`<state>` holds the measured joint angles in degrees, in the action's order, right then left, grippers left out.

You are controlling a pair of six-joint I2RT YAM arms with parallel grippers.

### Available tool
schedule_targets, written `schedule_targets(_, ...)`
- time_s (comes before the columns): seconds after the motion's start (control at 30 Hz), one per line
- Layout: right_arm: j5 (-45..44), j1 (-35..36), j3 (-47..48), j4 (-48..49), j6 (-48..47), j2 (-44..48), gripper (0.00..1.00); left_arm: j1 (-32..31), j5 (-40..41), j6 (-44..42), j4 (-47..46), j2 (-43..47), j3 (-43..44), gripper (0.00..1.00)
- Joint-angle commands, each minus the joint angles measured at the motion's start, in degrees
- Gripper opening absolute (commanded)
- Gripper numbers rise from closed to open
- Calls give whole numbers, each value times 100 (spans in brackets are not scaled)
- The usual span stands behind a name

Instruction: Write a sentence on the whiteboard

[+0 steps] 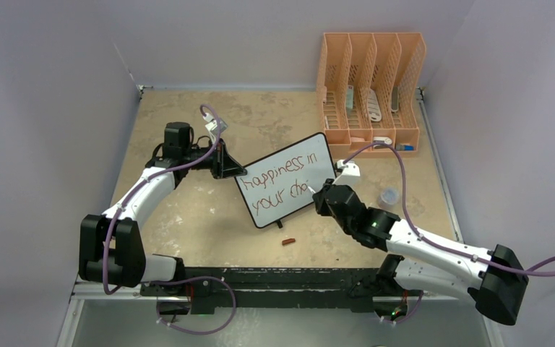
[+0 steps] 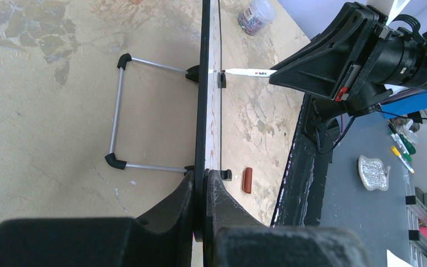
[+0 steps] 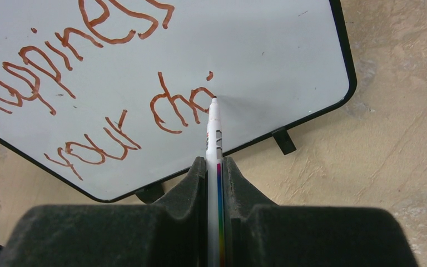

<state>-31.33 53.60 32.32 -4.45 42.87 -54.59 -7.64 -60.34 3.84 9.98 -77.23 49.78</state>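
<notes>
The whiteboard stands tilted at mid-table on its wire stand. The sentence in red-brown marker reads "happiness in" and, below, "your cho"; in the right wrist view its last letters are "ch" and a part-drawn letter. My left gripper is shut on the board's left edge, seen edge-on in the left wrist view. My right gripper is shut on a white marker with a rainbow stripe. The marker's tip touches the board at the end of the second line.
A red-brown marker cap lies on the table in front of the board. An orange file rack stands at the back right. A small clear jar sits right of the board. Walls close in the table's left and right sides.
</notes>
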Motion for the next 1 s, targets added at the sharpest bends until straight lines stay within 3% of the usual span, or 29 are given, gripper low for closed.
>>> schedule_targets(0.0,-118,-17,20,128,21,-57,0,26,769,-269,241,-133,-21,0)
schedule_targets(0.97,-381,-17,80,418,-114,-147,0,26,754,-270,233,-134,-21,0)
